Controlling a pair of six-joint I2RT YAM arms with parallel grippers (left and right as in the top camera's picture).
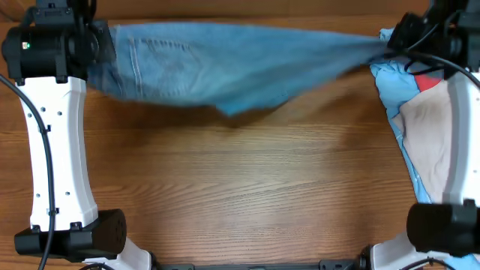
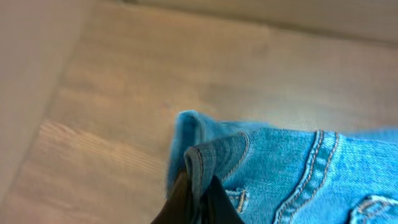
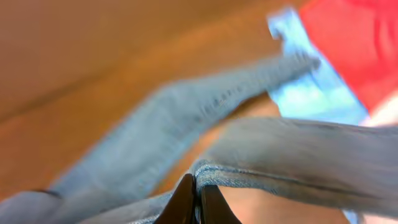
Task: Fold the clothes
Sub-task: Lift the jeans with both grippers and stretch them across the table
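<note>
left gripper (image 2: 198, 185): pinched tight on the jeans (image 1: 225, 67). Its thin dark fingers bite the thick waist edge, where the cloth folds over itself.
right gripper (image 3: 196, 190): pinched tight on the jeans too. It holds a stitched edge at the other end of them.
jeans: light blue denim, soft but a bit rough. They have pale stitch lines and a curved seam on the back pocket. They stretch in one long band from gripper to gripper, and the middle sags (I cannot tell if the low part touches the wood).
loose leg (image 3: 186, 118): a long, blurry strip of the jeans. It hangs away from the held edge toward the heap.
left arm (image 1: 56, 150): smooth and white with black joints, at the waist end of the jeans.
right arm (image 1: 465, 127): the same white and black, at the other end of the jeans.
heap of clothes (image 1: 394, 86): bunched up right by the right-hand end of the jeans. It has light blue cloth, a bit of red (image 1: 429, 81) and a smooth beige piece (image 1: 431, 142).
table (image 1: 240, 195): brown wood with long grain lines, below the jeans.
</note>
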